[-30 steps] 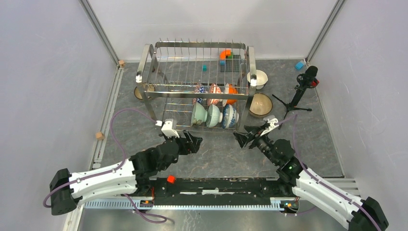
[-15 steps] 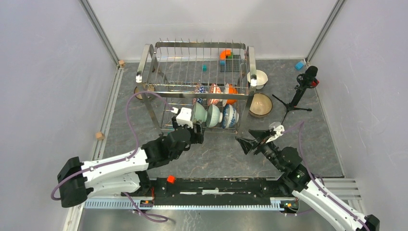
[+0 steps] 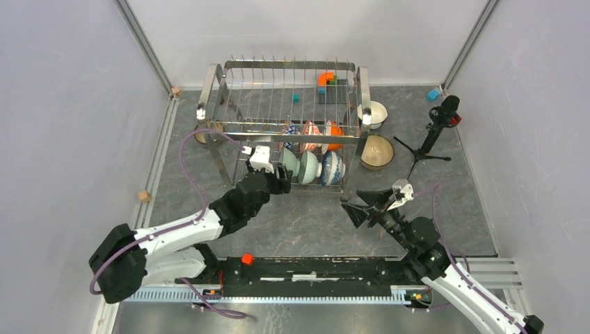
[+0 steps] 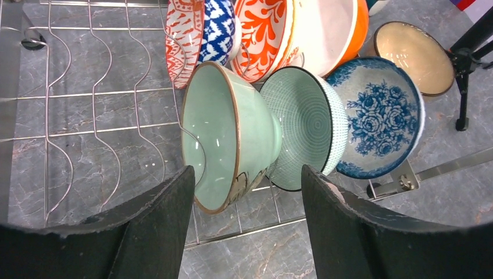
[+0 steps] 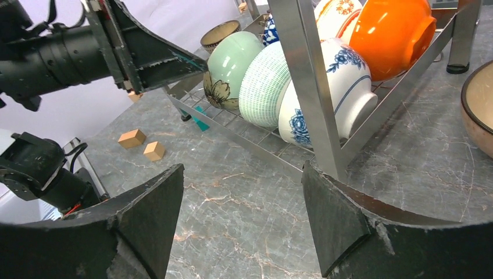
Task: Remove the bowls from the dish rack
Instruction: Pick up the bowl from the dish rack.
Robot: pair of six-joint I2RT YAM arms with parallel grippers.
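Observation:
The chrome dish rack (image 3: 278, 127) stands at the table's middle back. On its lower tier sit a pale green bowl (image 4: 229, 133), a teal-and-white bowl (image 4: 308, 136) and a blue-flowered bowl (image 4: 378, 119), all on edge, with red-patterned (image 4: 183, 40), blue-patterned (image 4: 220, 29) and orange (image 4: 334, 29) bowls behind. My left gripper (image 4: 247, 174) is open at the rack's front edge, its fingers either side of the green bowl's lower rim without clamping it. My right gripper (image 3: 355, 205) hangs open over bare table, right of the rack's front leg (image 5: 305, 87).
A pink-brown bowl (image 3: 377, 151) and a white bowl (image 3: 376, 113) sit on the table right of the rack, a brown bowl (image 3: 203, 133) at its left. A microphone tripod (image 3: 431, 132) stands at the right. Small wooden blocks (image 5: 142, 144) lie on the left.
My left arm has reached forward from the table's middle to the rack's front, its jaws narrowing a little around the green bowl. My right arm has drawn slightly back.

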